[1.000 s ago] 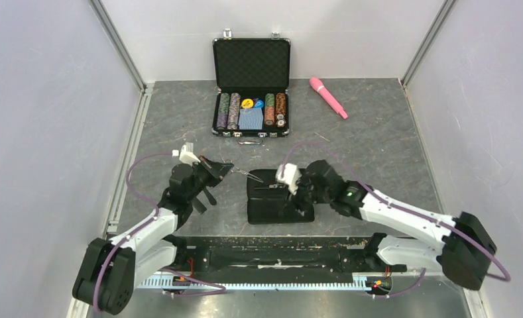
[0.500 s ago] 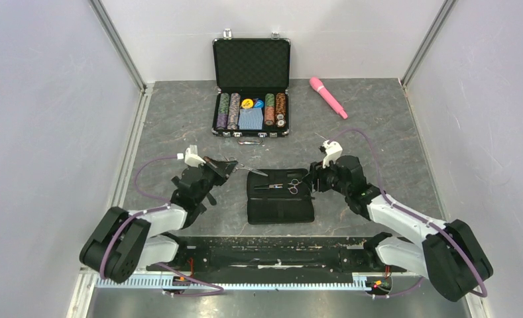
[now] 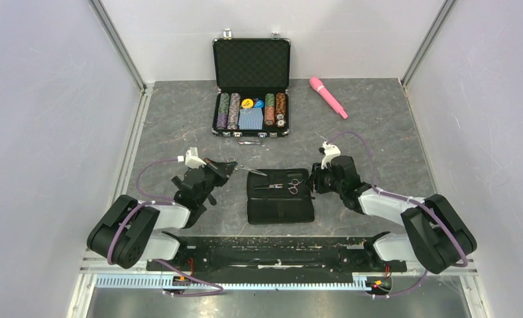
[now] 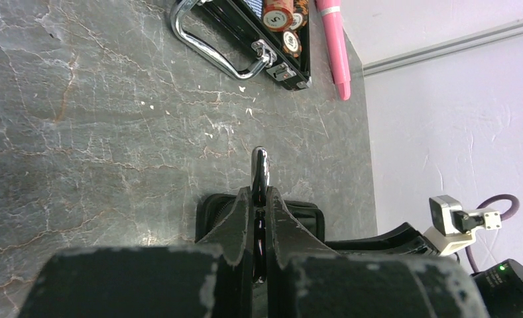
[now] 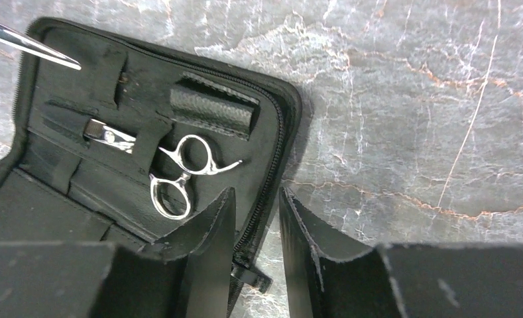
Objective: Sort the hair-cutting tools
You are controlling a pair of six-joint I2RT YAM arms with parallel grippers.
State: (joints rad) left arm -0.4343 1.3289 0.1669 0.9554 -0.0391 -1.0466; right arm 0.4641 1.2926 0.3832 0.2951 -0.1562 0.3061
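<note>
**Open pouch unpinned, a blade aimed at it**

The black pouch (image 3: 280, 207) lies centre, near my bases. My right gripper (image 3: 313, 179) hovers spread and empty at its right edge, so a push could slide it. My left gripper (image 3: 226, 165), to its left, pinches silver scissors (image 3: 248, 170); they might twist, or catch a strap (image 5: 212, 106) above the stowed pair (image 5: 179, 175).

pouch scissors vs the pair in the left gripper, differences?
Pouch scissors lie flat, blades under a strap of the open pouch; held scissors are clamped in the shut left gripper. In the top view pouch scissors point leftward, held scissors rightward. Both slim, silver metal.
</note>
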